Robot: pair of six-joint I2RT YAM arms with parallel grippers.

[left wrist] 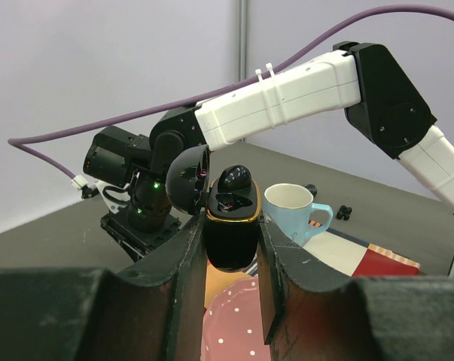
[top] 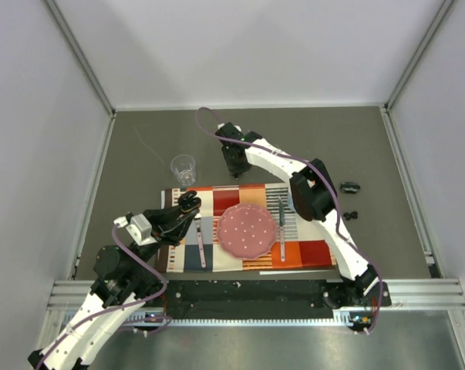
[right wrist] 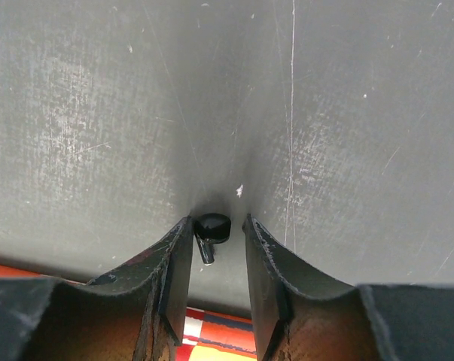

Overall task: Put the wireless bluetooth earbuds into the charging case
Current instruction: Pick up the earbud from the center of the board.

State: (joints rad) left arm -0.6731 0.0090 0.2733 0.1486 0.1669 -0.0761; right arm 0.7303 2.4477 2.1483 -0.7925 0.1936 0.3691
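My left gripper [left wrist: 230,220] is shut on the charging case [left wrist: 230,244], a black pebble with a gold rim, held upright above the placemat. Its lid [left wrist: 187,179] hangs open to the left, and one glossy black earbud [left wrist: 234,178] sits in its top. In the top view that gripper [top: 188,203] is at the mat's left end. My right gripper [right wrist: 217,220] points down at the grey table behind the mat [top: 234,166]. Another earbud [right wrist: 211,228] lies on the table between its open fingers, against the left finger [right wrist: 174,263], with a gap to the right one.
A striped placemat [top: 309,250] carries a pink dotted plate [top: 247,230] and cutlery [top: 281,223]. A clear glass [top: 183,168] stands behind the mat's left end. A pale blue mug [left wrist: 290,212] stands past the case. Small black bits [top: 350,214] and a dark object [top: 349,186] lie to the right.
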